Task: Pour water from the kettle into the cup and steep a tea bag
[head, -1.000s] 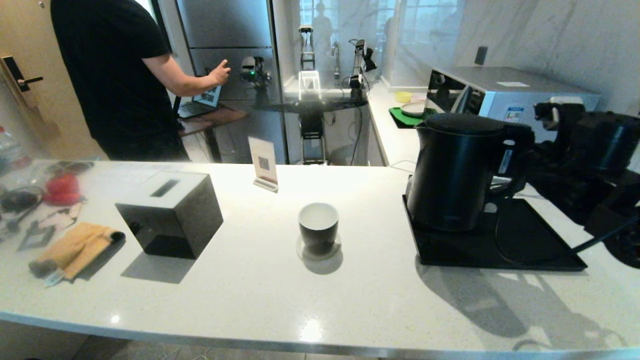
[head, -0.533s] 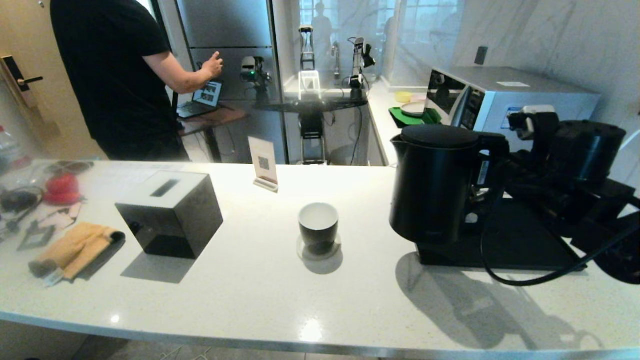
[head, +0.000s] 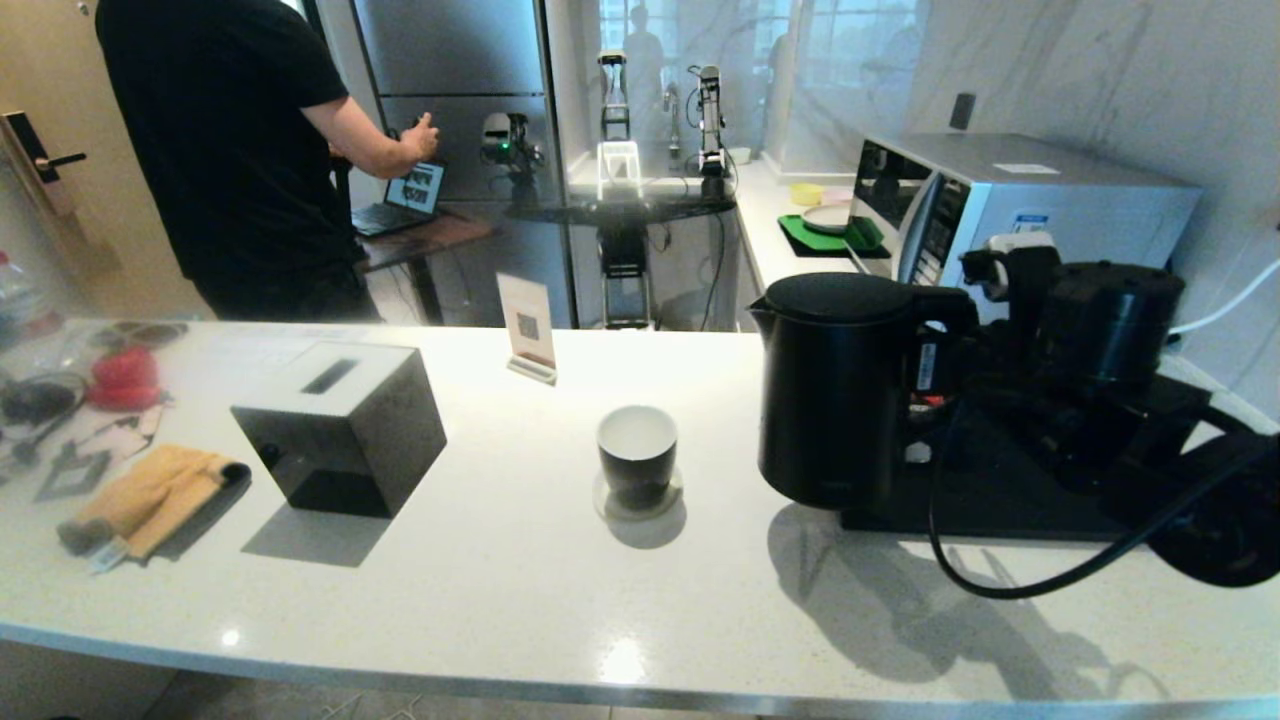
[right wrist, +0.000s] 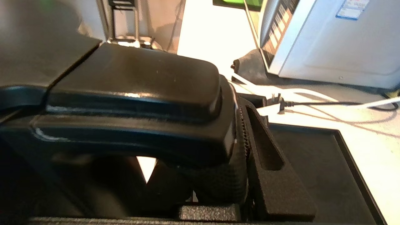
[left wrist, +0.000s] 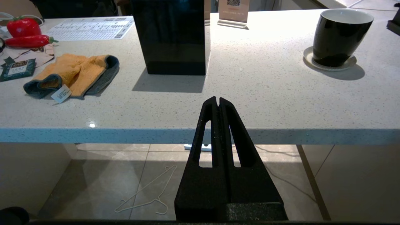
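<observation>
Matte black right arm [head: 1105,330], looped black cable [head: 1000,585]; slotted black left gripper [left wrist: 217,100]; pads perhaps ribbed.

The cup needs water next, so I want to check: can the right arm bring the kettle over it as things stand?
Probably yes. The right gripper is shut on the kettle handle, the kettle hangs clear of its black tray, and only bare counter lies between it and the cup.

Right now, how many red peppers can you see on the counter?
2. A round red pepper lies at the counter's far left end, and a long thin red pepper lies just in front of it. Others may be hidden.
</observation>
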